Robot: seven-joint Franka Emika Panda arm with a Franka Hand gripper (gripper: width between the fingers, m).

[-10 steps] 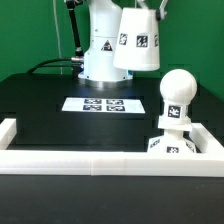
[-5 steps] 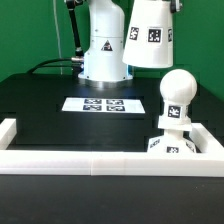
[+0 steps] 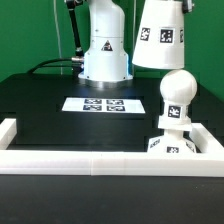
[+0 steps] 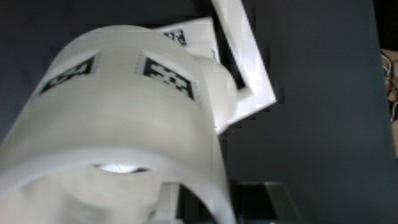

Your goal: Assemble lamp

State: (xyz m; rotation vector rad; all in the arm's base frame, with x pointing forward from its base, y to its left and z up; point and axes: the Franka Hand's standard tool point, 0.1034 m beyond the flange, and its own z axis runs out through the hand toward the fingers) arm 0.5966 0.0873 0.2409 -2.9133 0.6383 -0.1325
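Note:
My gripper (image 4: 222, 200) is shut on the rim of the white cone shade (image 3: 160, 35) and holds it in the air at the exterior view's upper right. The shade is tilted slightly, and its wide end hangs just above the bulb. The round-headed bulb (image 3: 178, 95) stands upright in the flat base (image 3: 175, 145) at the front right, beside the wall. In the wrist view the shade (image 4: 125, 130) fills most of the picture with two tags facing the camera. In the exterior view the gripper is cut off by the top edge.
The marker board (image 3: 100, 104) lies on the black table in the middle. The white raised border wall (image 3: 90, 163) runs along the front and both sides. The arm's white pedestal (image 3: 105, 45) stands at the back. A white angular edge (image 4: 240, 60) shows past the shade.
The gripper has carried the shade toward the exterior view's right and a little upward, from beside the pedestal to a spot over the bulb. The bulb and base have not moved.

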